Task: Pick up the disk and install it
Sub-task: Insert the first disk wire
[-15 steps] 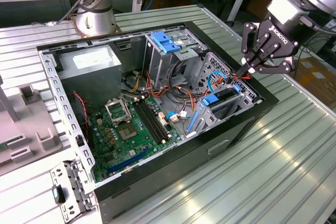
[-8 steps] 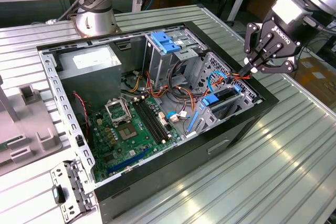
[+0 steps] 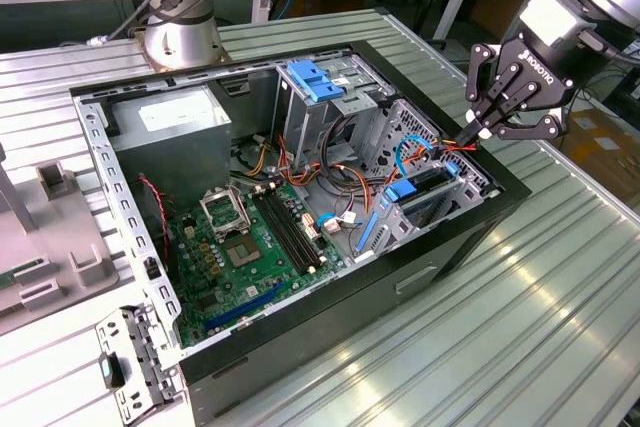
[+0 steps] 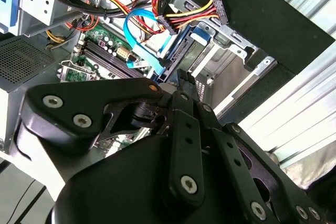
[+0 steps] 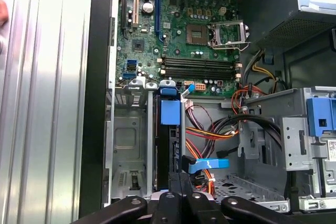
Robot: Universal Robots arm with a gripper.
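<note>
End effector: the end effector hangs at the exterior view's upper right, over the rim of the computer case. Its fingers are drawn together to a point and nothing is gripped between them.
Disk: the disk stands on edge in a drive bay on the exterior view's right side of the case, with its blue tab towards the motherboard. In the first wrist view the disk sits in its slot just beside an empty bay, directly ahead of the closed fingertips.
Contact: I cannot tell whether the tips touch the disk's end or hover just off it.
Risk, cables: a blue data cable and a bundle of red, yellow and black wires lie close beside the slot. A slightly off-line push could snag or pinch them.
Risk, seating: pressing off-centre could tilt the disk in its rails and jam it, or the narrow tips could slip off its thin edge.
Hidden: the far end of the disk and its connector are covered by the fingers in both wrist views, so how deep it sits is unclear.
</note>
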